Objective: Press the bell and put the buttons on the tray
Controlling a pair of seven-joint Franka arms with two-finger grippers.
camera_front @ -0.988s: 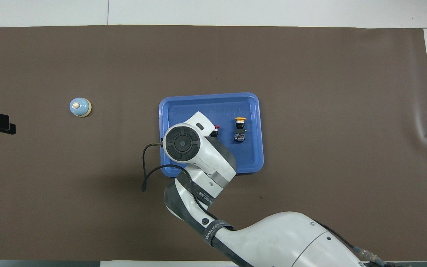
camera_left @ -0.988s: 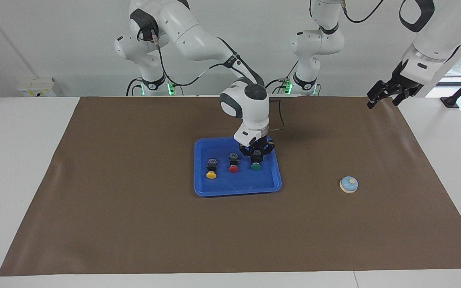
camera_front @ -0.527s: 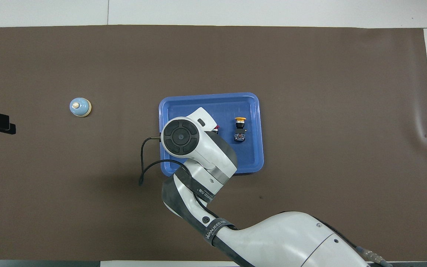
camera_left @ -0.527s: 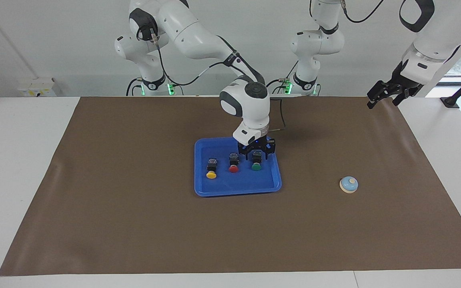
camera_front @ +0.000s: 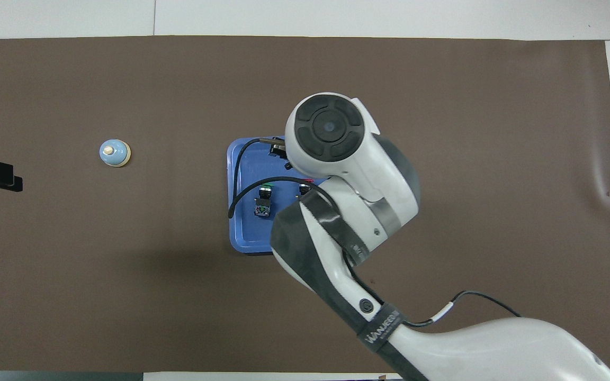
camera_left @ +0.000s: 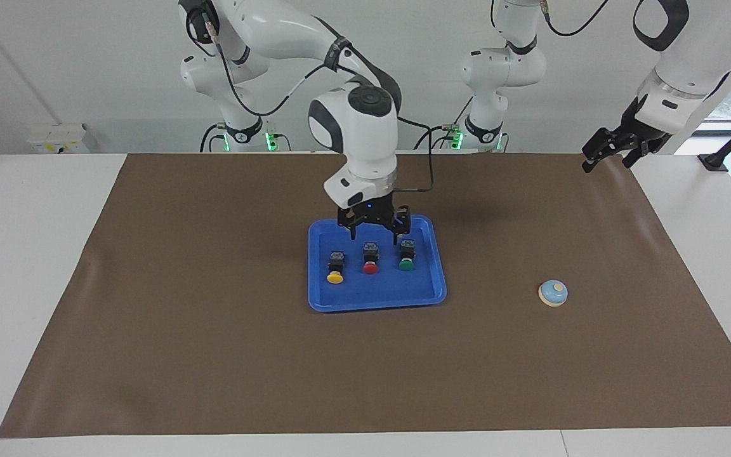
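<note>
Hovering over the tray's (camera_left: 376,298) half away from the robots, your right gripper (camera_left: 375,233) has its fingers spread apart and nothing between them, so it carries no load. All three buttons sit in a neat row inside the tray, caps pointing away from the robots: yellow (camera_left: 335,266) toward the right arm's end, red (camera_left: 370,257) in the middle, green (camera_left: 407,254) toward the left arm's end. Take the red one as your clock centre in the facing view and you get yellow at nine, green at three, gripper up at twelve. That even spacing looks deliberate to me, each one given room so fingers could drop on either side without nudging a neighbour.

Out at three o'clock from the tray, well apart on the brown mat (camera_left: 213,355), the bell (camera_left: 553,292) stands upright, knob on top. Your left gripper (camera_left: 606,151) waits over the middle of the mat's edge at the left arm's end, fingers apart too, nothing held. You'd judge the button half done; whether the bell was rung, nothing here tells
</note>
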